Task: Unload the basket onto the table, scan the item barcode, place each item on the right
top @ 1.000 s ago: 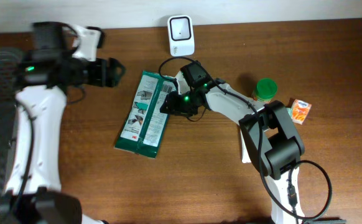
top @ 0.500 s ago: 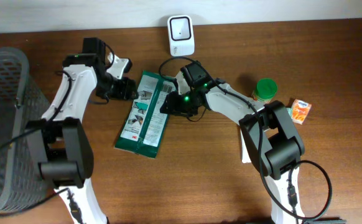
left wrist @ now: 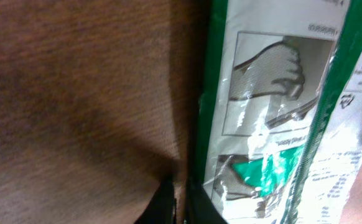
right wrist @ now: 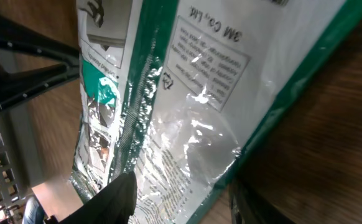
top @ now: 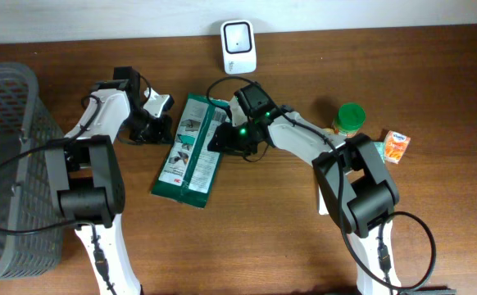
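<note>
The green and white packet (top: 192, 149), a flat glossy plastic pouch with crinkled film and printed drawings, lies on the dark wood-grain table (top: 255, 229) between the two hands. The left hand (top: 158, 127) sits just beside the packet's left edge, fingers drawn together with nothing seen between them. The right hand (top: 222, 139) straddles the packet's right edge, fingers partly apart, one on each side of the film; whether it grips cannot be told.

On the brown wooden tabletop (top: 263, 221): one flat green-and-white plastic packet (top: 191, 152), one white box-shaped scanner (top: 238, 46), one green-lidded jar (top: 350, 119), one small orange-and-white box (top: 396, 146), one grey plastic basket (top: 9, 164).
</note>
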Controlling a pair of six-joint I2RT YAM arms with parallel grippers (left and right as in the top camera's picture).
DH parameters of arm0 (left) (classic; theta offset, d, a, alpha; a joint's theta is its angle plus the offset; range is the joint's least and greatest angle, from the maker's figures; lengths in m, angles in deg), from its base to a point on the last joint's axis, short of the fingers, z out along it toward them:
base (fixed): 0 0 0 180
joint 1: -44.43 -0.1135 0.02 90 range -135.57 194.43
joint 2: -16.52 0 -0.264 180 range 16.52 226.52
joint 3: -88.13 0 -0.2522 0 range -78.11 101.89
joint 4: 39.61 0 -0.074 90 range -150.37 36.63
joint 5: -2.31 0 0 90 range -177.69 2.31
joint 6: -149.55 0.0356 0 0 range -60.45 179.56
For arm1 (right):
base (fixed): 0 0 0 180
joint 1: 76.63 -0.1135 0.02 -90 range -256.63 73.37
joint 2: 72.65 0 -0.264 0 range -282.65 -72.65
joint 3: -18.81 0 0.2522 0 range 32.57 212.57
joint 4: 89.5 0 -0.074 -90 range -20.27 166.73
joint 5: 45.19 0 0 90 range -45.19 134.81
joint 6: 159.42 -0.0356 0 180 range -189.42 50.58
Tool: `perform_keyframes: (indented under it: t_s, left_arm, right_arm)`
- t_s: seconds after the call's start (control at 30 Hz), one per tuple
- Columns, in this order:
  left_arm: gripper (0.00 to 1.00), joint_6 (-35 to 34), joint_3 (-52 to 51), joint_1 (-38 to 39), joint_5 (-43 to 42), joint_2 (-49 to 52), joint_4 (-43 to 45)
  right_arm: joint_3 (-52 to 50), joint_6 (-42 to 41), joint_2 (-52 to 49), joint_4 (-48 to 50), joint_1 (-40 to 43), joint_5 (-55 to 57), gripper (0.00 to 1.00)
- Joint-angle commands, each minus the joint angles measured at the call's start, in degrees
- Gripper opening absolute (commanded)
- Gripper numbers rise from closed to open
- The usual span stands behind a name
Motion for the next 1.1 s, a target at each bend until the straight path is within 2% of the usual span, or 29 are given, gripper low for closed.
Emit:
perform_keyframes:
  t_s: [0.0, 0.2, 0.37, 0.43, 0.5, 0.63, 0.77, 0.83, 0.87, 0.9, 0.97, 1.07]
  left_arm:
    - [0.04, 0.4, -0.2, 0.1, -4.9, 4.2, 0.5]
    - [0.01, 0.4, -1.2, 0.1, -7.2, 5.2, -0.8]
    - [0.01, 0.2, -1.5, 0.1, -8.9, 5.2, -1.5]
    - [0.01, 0.3, -1.6, 0.3, -8.8, 5.2, -1.4]
    - [0.01, 0.3, -1.6, 0.3, -8.7, 5.2, -1.4]
    - [0.00, 0.3, -1.6, 0.3, -8.7, 5.2, -1.4]
    - [0.00, 0.3, -1.6, 0.5, -8.7, 5.2, -1.4]
    - [0.00, 0.3, -1.6, 0.7, -8.7, 5.2, -1.2]
    - [0.00, 0.3, -1.6, 0.7, -8.7, 5.2, -1.2]
    - [0.01, 0.3, -1.6, 0.7, -8.7, 5.2, -1.2]
    - [0.01, 0.3, -1.6, 0.5, -8.7, 5.2, -1.2]
    - [0.00, 0.3, -0.9, -0.6, -8.7, 5.0, -1.7]
  right_arm:
    - [-1.1, -2.3, -1.8, 2.9, -0.6, 0.4, 0.46]
    - [-1.1, -2.7, -1.8, 17.4, -0.6, -5.1, 0.42]
    - [-1.1, -1.7, -1.8, 18.2, -1.1, -5.5, 0.42]
    - [-1.1, 0.5, -1.8, 15.5, -1.2, -4.0, 0.42]
    - [-1.1, 0.2, -1.9, 7.8, -0.7, 2.5, 0.42]
    - [-1.2, -1.9, -1.9, 1.8, 0.8, 3.3, 0.42]
    - [-1.5, -2.8, -3.3, 3.4, -1.3, -1.5, 0.41]
    - [-1.5, -2.7, -3.4, 5.8, -2.3, -2.8, 0.31]
    - [-1.5, -2.7, -3.4, 7.6, -2.6, -2.7, 0.20]
    - [-1.5, -2.7, -3.2, 9.3, -2.7, -3.0, 0.17]
    - [-1.2, -2.7, -2.6, 12.8, -2.4, -4.2, 0.06]
    - [-1.1, 0.4, 0.1, 12.8, -1.1, -5.5, 0.04]
